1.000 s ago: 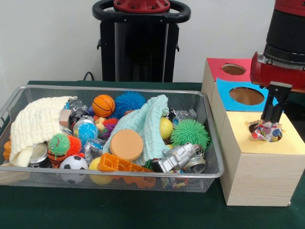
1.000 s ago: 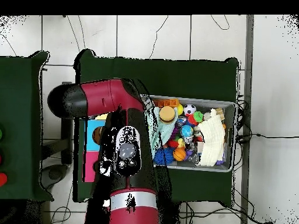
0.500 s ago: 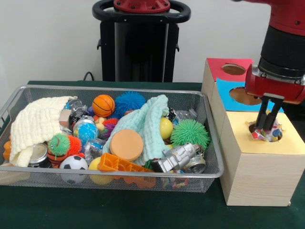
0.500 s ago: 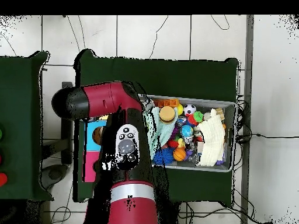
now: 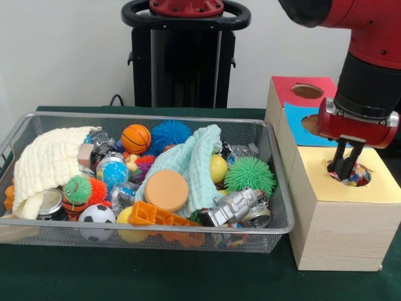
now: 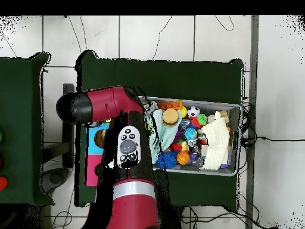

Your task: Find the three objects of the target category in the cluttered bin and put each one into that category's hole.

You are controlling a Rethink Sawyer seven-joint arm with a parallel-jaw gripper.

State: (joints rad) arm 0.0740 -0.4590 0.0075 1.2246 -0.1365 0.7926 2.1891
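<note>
My claw — tips down in the yellow hole, pinched, not spread. Item: crinkly multicoloured wrapper piece, lodged in that hole; likely light, soft, slippery — best pinched at a raised fold.

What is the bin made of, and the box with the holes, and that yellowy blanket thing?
The bin looks like grey metal wire mesh: you can see the toys through its sides. The box looks like pale, unpainted wood, with grain lines on its front. The cream cloth looks like soft woven fabric, probably cotton, with a crinkly, waffled surface and loose folds.
</note>
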